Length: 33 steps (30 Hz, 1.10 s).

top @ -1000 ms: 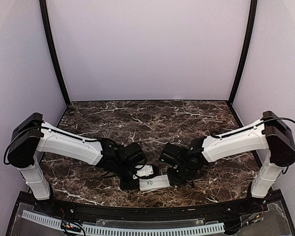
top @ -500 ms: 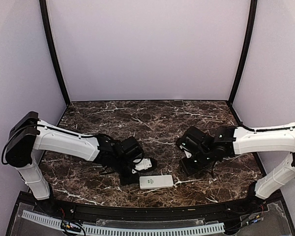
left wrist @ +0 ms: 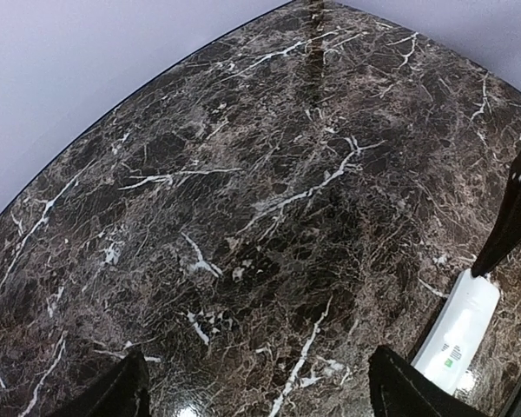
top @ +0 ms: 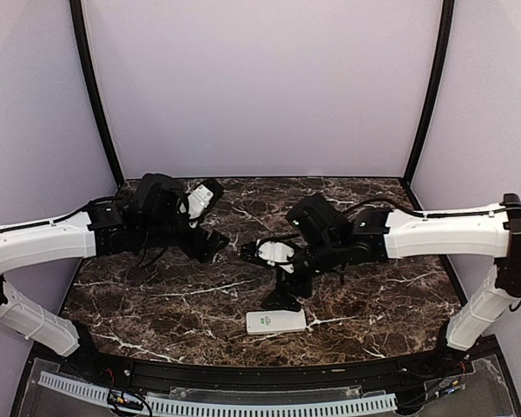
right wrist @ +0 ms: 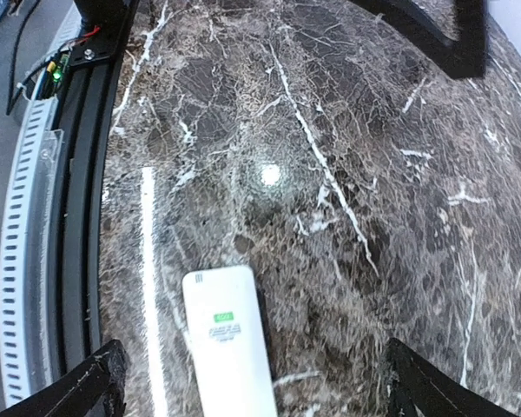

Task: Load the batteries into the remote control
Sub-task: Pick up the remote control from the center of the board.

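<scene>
Finding both claws spread and empty, left claw (left wrist: 260,395) high over the far left, right claw (right wrist: 260,387) just above the remote (top: 276,322), you see it lying flat on the surface (top: 373,208) by the near edge, label up, no batteries showing, so loading looks finished.

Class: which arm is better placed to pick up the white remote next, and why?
Probably the right. The right gripper hangs open just behind the remote control, and its wrist view shows the remote between its fingers. The left gripper is farther back and off to the left.
</scene>
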Each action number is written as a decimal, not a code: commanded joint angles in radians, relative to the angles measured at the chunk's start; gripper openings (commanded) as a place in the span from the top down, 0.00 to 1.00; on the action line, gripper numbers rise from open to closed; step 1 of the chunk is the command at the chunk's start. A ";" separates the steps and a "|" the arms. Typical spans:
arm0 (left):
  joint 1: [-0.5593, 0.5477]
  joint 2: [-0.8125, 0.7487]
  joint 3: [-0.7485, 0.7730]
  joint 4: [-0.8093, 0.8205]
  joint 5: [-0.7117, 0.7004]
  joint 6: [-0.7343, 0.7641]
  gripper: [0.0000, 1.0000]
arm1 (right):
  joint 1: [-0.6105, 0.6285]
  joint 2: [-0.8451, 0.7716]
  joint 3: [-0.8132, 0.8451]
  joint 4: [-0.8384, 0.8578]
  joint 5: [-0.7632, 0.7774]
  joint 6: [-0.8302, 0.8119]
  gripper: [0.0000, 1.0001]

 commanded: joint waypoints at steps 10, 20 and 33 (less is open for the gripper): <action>0.032 -0.168 -0.117 0.099 -0.082 -0.050 0.09 | 0.094 0.431 0.247 -0.161 0.058 -0.106 0.03; 0.032 -0.145 -0.108 0.102 -0.030 -0.044 0.09 | 0.113 0.539 0.288 -0.221 0.165 -0.042 0.25; 0.031 -0.204 -0.173 0.229 0.209 0.026 0.15 | 0.076 0.326 0.290 -0.186 0.066 0.025 0.63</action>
